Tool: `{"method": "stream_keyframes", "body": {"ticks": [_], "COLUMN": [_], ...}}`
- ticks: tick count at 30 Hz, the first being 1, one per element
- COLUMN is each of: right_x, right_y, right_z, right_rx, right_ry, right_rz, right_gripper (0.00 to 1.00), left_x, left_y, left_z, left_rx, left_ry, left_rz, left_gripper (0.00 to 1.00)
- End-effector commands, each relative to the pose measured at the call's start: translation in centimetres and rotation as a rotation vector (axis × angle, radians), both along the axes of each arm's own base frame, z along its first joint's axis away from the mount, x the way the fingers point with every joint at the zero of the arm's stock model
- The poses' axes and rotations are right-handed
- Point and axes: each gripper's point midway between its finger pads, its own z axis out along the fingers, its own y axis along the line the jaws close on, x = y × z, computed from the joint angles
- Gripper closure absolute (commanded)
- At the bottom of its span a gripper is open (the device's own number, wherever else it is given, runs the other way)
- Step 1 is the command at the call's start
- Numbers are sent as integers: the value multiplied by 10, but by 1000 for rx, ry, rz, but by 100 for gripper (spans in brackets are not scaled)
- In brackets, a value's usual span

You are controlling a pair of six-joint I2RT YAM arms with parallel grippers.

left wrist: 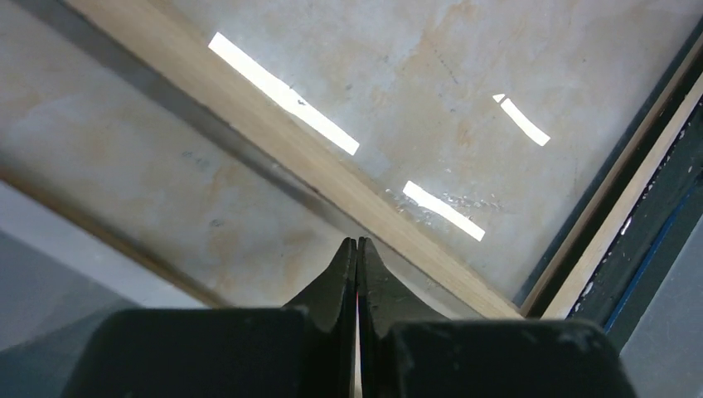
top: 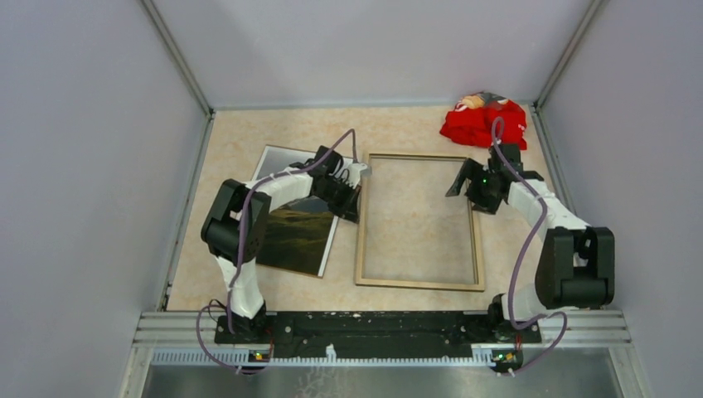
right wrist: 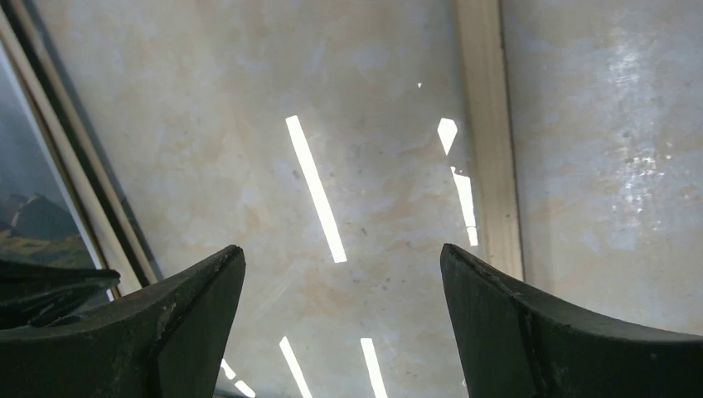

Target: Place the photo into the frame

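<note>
The frame [top: 419, 220] lies flat mid-table, tan wood side up, with the table showing through its glass. The photo [top: 294, 228] lies picture-side up to its left, partly under my left arm. My left gripper [top: 352, 199] is shut and empty at the frame's left edge about midway along it. In the left wrist view its tips [left wrist: 357, 242] sit just outside the wooden frame edge [left wrist: 273, 133]. My right gripper [top: 464, 182] is open and empty above the frame's far right part. In the right wrist view it [right wrist: 341, 253] hovers over the glass, the frame edge [right wrist: 489, 124] on the right and the photo [right wrist: 33, 215] at far left.
A crumpled red cloth [top: 483, 120] lies at the back right corner. Grey walls close the table on three sides. Ceiling lights reflect as bright streaks in the frame's glass [right wrist: 315, 186].
</note>
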Motion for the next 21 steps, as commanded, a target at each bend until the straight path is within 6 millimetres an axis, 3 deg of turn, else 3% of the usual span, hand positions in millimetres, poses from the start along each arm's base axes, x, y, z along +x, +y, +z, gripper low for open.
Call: {"method": "stream_keyframes", "body": {"ticks": [1,3,5,8,10,15,19,21], "right_x": [15,18,15,14,13,14,15,15], "right_y": [30,59,102,163,203,295,351,366], "right_z": [55,69,82,95,100,88,63,41], "right_rx": [7,27,49,96,127,148,145,116], "right_ry": [-160,-203,-233,-262,-265,-235,-173,-129], "right_rz": [10,39,106,190,246,370,436,444], "right_gripper": [13,13,13,14,14,14,14,15], "left_x": [27,43,58,80,92,111,127,132], "left_y": [31,53,82,134,173,265,336,367], "left_z": [37,58,74,84,88,88,73,66], "left_rx": [-7,-4,19,132,204,337,501,578], "left_ry": [-31,-65,-113,-204,-246,-260,-296,-313], "left_rz": [55,97,148,245,326,536,696,767], "left_gripper": [90,75,56,41,38,32,29,29]}}
